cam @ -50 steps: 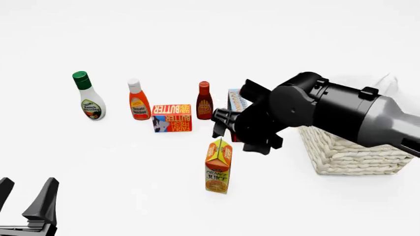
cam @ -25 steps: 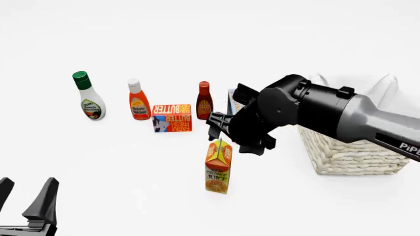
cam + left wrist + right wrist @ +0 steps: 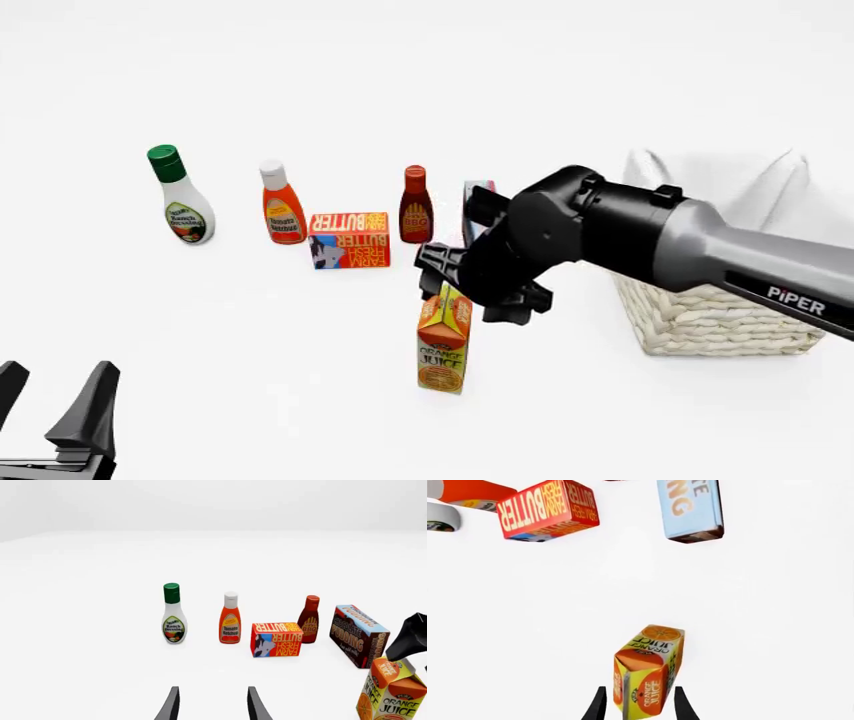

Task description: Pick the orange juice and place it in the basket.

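Black right arm (image 3: 627,235) reaches from 3 o'clock, angled down; jaws open astride juice (image 3: 445,338) top; left jaws parked open.

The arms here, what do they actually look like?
The right arm has a glossy black jointed head, then a black tube lettered "PiPER" in white. Its black tool ends in two thin tapering fingers. Only the left tool shows, matte black, also two-fingered.
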